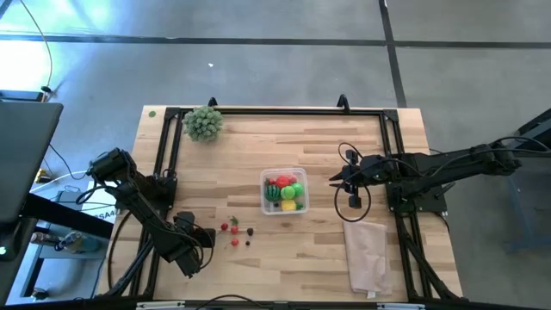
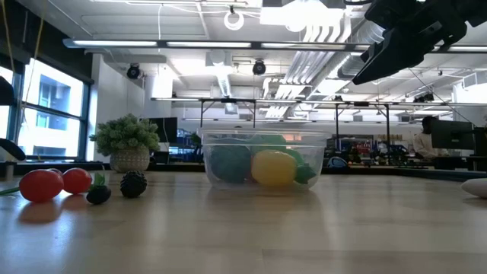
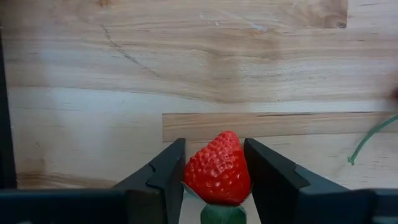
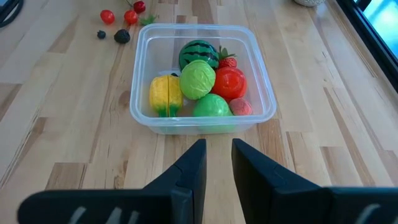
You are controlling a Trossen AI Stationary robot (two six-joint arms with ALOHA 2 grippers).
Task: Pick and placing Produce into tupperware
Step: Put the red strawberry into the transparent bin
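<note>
A red toy strawberry [image 3: 217, 168] with a green leaf cap sits between the fingers of my left gripper [image 3: 214, 144], which points steeply down at the table's near left [image 1: 203, 237] and is shut on it. More produce lies loose just right of it: small red pieces [image 1: 230, 225] and dark berries [image 1: 250, 232]. The clear tupperware [image 1: 284, 207] at mid-table holds a striped green ball [image 4: 199, 53], a yellow piece [image 4: 166, 93], and several green and red pieces. My right gripper [image 4: 219, 155] hovers right of the tupperware [image 1: 337, 181], narrowly open, with nothing between its fingers. My left gripper pinches the strawberry's two sides [image 3: 193, 173] between its two fingers, coming from above and pointing down. The leaf cap lies back toward the palm and the tip points out past the fingertips. Whether the strawberry is clear of the wood cannot be told.
A bushy pale-green plant [image 1: 203, 123] stands at the far left. A folded beige cloth [image 1: 366, 254] lies at the near right. A black frame [image 1: 275, 110] runs along the table's far and side edges. A thin green stalk [image 3: 370, 140] lies near the strawberry.
</note>
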